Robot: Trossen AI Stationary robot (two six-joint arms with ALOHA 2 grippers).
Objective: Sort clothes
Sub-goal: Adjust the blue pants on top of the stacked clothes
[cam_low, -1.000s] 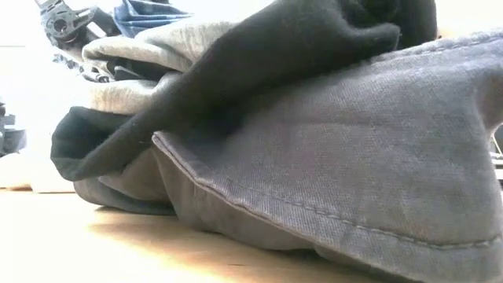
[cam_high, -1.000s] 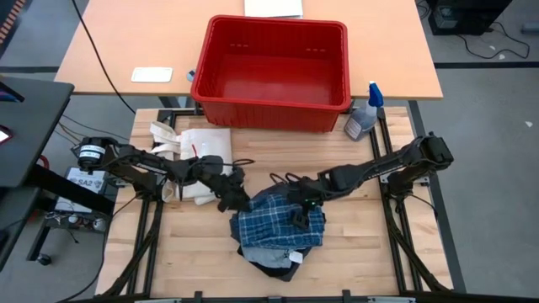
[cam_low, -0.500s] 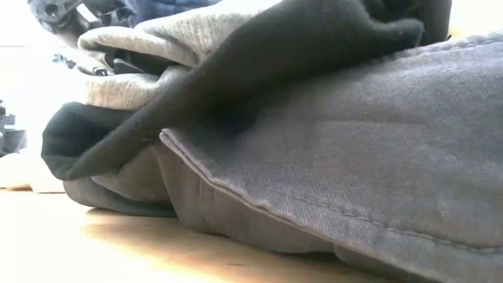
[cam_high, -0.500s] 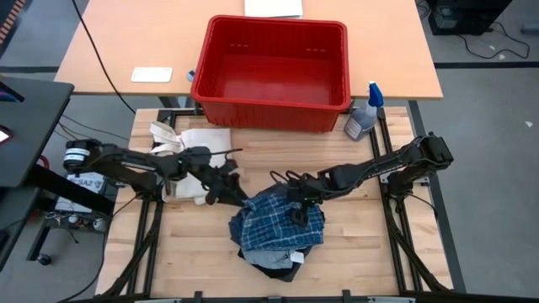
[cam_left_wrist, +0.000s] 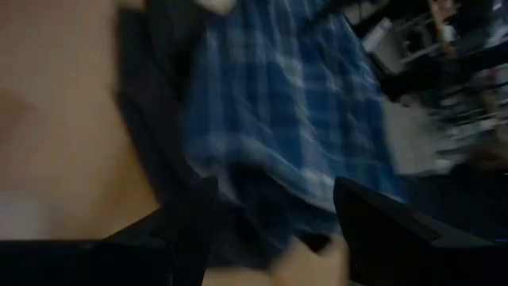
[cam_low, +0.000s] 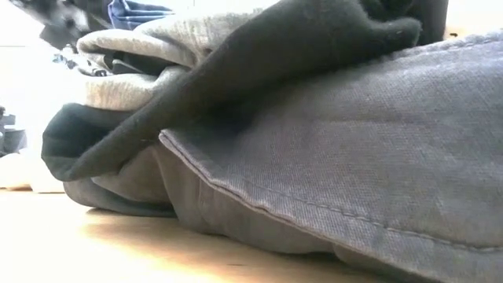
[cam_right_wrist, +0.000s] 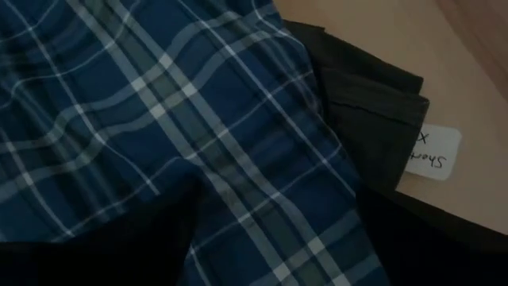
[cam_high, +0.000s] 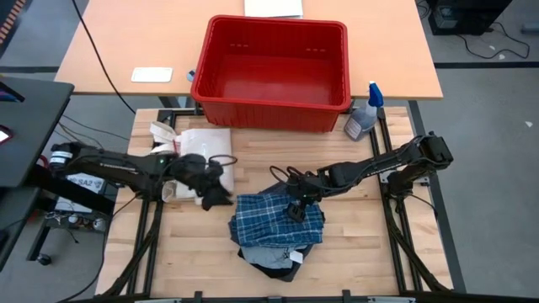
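Note:
The clothes lie in one pile near the table's middle. The blue-and-white plaid piece (cam_high: 278,220) (cam_right_wrist: 198,119) is on top. Charcoal-grey shorts (cam_high: 268,252) (cam_low: 361,165) and a black piece (cam_high: 276,271) (cam_low: 283,39) are under it. My right gripper (cam_high: 294,210) (cam_right_wrist: 270,238) is open, and its fingers point down at the plaid's far part. My left gripper (cam_high: 216,195) (cam_left_wrist: 274,230) is partly open. It is left of the pile, beside the cream tote bag, and touches nothing. My right gripper comes at the plaid piece (cam_right_wrist: 262,183) from above, with one open finger on either side of a patch of the cloth. Whether its fingertips touch the cloth, I cannot tell. The plaid lies slack on the pile.
A red bin (cam_high: 274,63) stands beyond the table's far edge, with a spray bottle (cam_high: 364,118) to its right. The cream tote bag (cam_high: 198,147) lies at the far left of the table. A white size tag (cam_right_wrist: 432,151) shows on the black piece. Bare wood lies right of the pile.
My left gripper has drawn back from the plaid's left corner toward the table's left edge, by the tote bag. My right gripper has shifted slightly toward the far edge. The plaid, bunched before, now lies flatter on the pile.

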